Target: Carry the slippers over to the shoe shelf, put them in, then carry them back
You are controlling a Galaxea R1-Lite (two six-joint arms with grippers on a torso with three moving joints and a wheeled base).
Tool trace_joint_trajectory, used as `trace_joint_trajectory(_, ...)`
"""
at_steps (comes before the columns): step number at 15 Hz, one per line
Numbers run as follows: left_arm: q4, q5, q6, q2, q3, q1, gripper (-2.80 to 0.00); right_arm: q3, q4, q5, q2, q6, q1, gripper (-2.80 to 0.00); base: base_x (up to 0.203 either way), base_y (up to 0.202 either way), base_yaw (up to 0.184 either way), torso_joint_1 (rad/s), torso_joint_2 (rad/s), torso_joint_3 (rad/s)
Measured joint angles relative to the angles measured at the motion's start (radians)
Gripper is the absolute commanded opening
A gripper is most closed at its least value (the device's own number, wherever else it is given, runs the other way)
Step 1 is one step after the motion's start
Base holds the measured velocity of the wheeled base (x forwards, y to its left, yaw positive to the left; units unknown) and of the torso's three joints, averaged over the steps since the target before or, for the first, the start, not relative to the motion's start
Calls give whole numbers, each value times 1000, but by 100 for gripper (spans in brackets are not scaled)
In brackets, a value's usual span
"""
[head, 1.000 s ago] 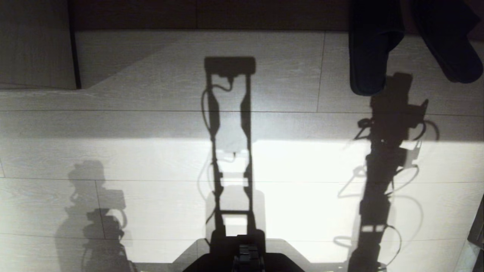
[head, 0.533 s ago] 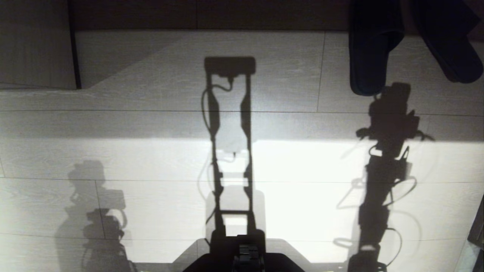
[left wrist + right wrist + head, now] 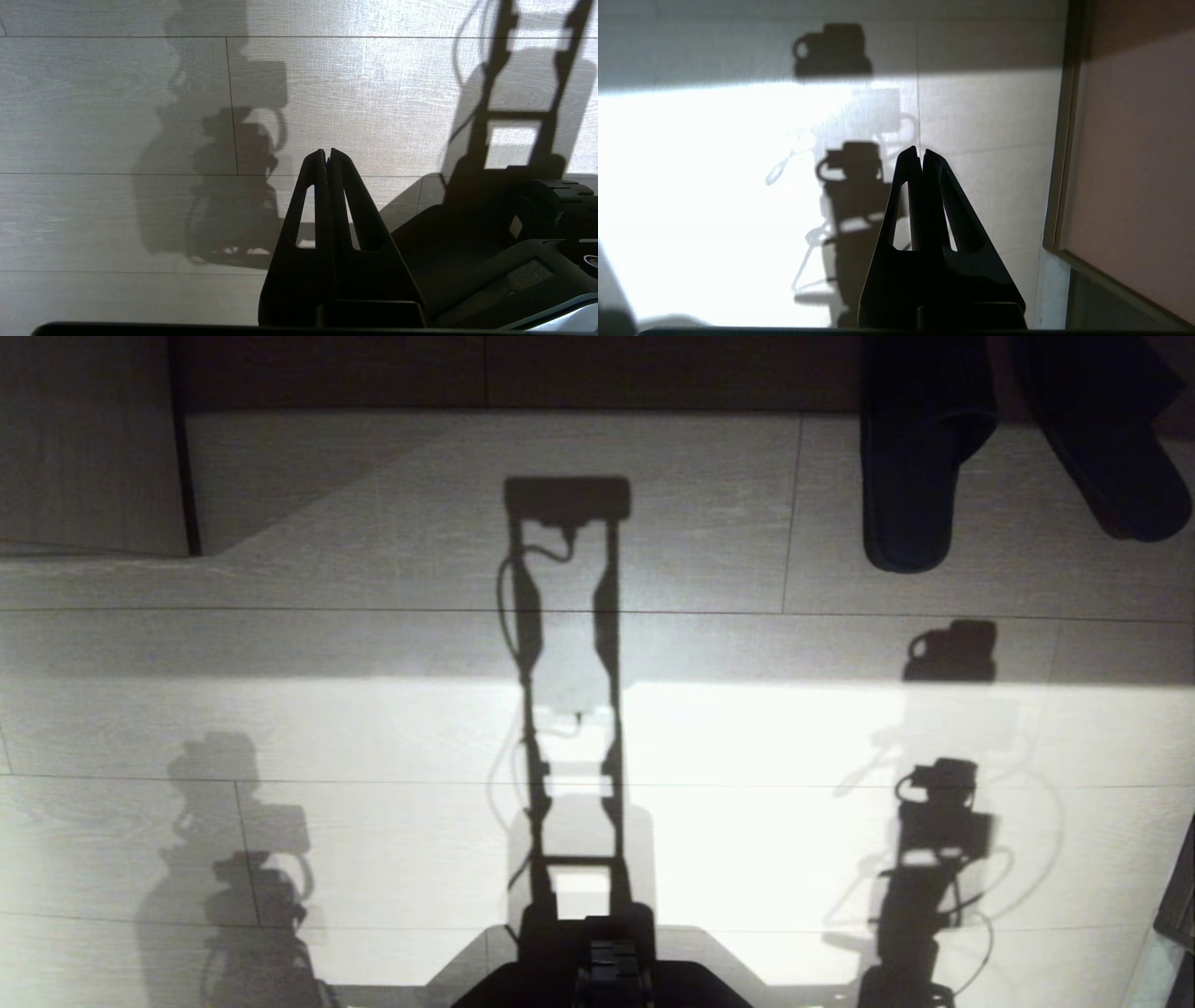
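1. The slippers (image 3: 910, 457) are seen lying on the pale wood-plank floor (image 3: 392, 728) at the far right of the head view, side by side, heels pointing toward the robot; their toe ends are cut off by the frame edge.
2. The right gripper (image 3: 922, 156) is held above bare floor, well apart from the slippers, with its fingers pressed together and nothing held between them.
3. The left gripper (image 3: 327, 156) is held over the floor beside the robot's dark base (image 3: 514, 242), fingers likewise closed and empty.
4. Only shadows of the arms and the torso frame are cast on the floor in the head view.
5. A pale panel (image 3: 1134, 163) stands beside the right gripper.
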State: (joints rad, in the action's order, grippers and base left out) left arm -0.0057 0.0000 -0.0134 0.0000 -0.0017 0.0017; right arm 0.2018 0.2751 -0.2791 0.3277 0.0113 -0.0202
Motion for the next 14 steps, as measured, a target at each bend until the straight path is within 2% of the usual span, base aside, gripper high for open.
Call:
trace_joint_trajectory(4,0,0,0,0,0,0,-280,-156,-91,89,-218,75,24,-280,0,0,0,0,0,0)
trace_joint_trajectory(8,0,0,0,0,0,0,-280,-198,-213,255,-310,32,29,-280,0,0,0,0,0,0)
trace_joint_trajectory(10,0,0,0,0,0,0,-280,-200,-286,282,-323,33,30,-280,0,0,0,0,0,0)
trace_joint_trajectory(14,0,0,0,0,0,0,-280,-202,-270,283,-331,28,31,-280,0,0,0,0,0,0)
